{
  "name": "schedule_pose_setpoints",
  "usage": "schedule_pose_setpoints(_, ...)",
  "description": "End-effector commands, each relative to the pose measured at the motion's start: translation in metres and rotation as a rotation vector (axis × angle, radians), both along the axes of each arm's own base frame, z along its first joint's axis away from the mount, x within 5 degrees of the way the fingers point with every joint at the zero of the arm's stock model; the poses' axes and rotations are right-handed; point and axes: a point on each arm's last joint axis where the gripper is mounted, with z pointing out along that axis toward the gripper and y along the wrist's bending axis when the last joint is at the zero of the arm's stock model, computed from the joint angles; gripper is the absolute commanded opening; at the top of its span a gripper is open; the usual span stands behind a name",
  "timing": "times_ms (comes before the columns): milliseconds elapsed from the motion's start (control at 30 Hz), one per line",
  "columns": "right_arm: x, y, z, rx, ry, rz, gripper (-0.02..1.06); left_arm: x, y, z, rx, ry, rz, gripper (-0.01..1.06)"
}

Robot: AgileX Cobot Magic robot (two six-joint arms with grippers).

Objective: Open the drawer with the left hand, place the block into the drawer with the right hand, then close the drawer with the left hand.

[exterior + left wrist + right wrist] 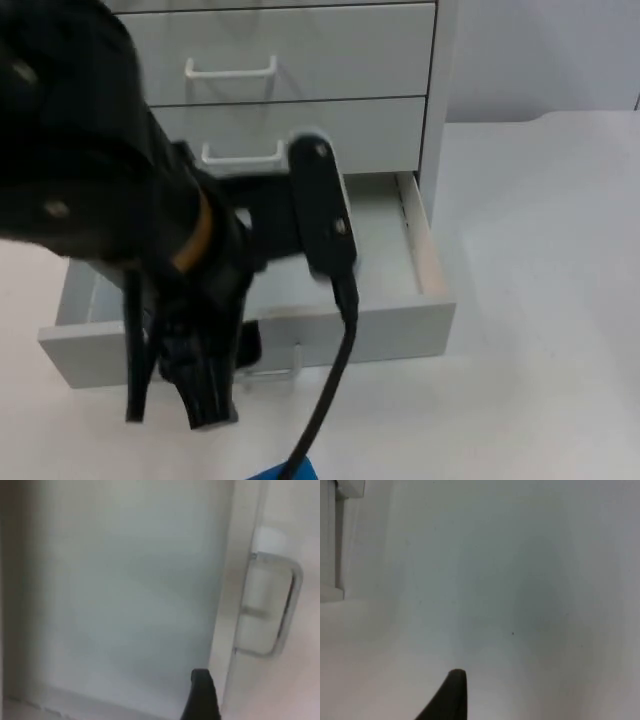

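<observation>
The lowest drawer (432, 262) of the grey-white cabinet is pulled out, and its floor (130, 590) is bare. A white bar handle (272, 373) sits on its front panel, and this handle (280, 605) also appears in the left wrist view, off to one side. My left gripper (205, 395) hangs just in front of the drawer front, left of the handle and not on it. A blue block (265, 475) lies on the table at the near edge, partly cut off. My right gripper (451, 700) waits over bare white table.
Two shut upper drawers with white handles (232, 70) rise behind the open one. The left arm's bulk (90, 170) hides the drawer's left half. White table (540, 300) stretches to the right of the cabinet. A cabinet corner (340, 540) stands beside the right gripper.
</observation>
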Motion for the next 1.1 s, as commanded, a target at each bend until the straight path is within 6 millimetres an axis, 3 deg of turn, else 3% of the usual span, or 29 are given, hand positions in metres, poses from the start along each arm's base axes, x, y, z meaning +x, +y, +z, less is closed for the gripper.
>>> schedule_pose_setpoints(0,0.001,-0.001,0.002,0.003,-0.012,-0.007,1.05,-0.009,0.004,0.020,-0.088,0.024,0.090,0.61)
schedule_pose_setpoints(233,0.001,-0.001,0.002,0.006,-0.011,-0.008,1.05,-0.032,0.018,0.070,-0.325,0.039,0.213,0.61)
schedule_pose_setpoints(467,0.001,-0.001,0.002,0.005,-0.007,-0.007,1.05,-0.051,0.037,0.102,-0.421,0.016,0.243,0.61)
schedule_pose_setpoints(667,0.001,-0.001,0.002,0.007,-0.007,-0.008,1.05,-0.059,0.050,0.118,-0.461,-0.021,0.256,0.61)
schedule_pose_setpoints(800,0.001,-0.001,0.002,0.007,-0.005,-0.008,1.05,-0.055,0.072,0.127,-0.490,-0.055,0.356,0.61)
schedule_pose_setpoints(933,0.000,-0.001,0.001,0.007,-0.001,-0.008,1.05,-0.044,0.108,0.134,-0.547,-0.094,0.568,0.61)
schedule_pose_setpoints(967,0.000,-0.001,0.001,0.007,-0.001,-0.008,1.05,-0.044,0.108,0.134,-0.547,-0.094,0.568,0.61)
schedule_pose_setpoints(1067,0.000,0.000,0.001,0.011,0.000,-0.008,1.05,-0.042,0.142,0.142,-0.638,-0.135,0.783,0.61)
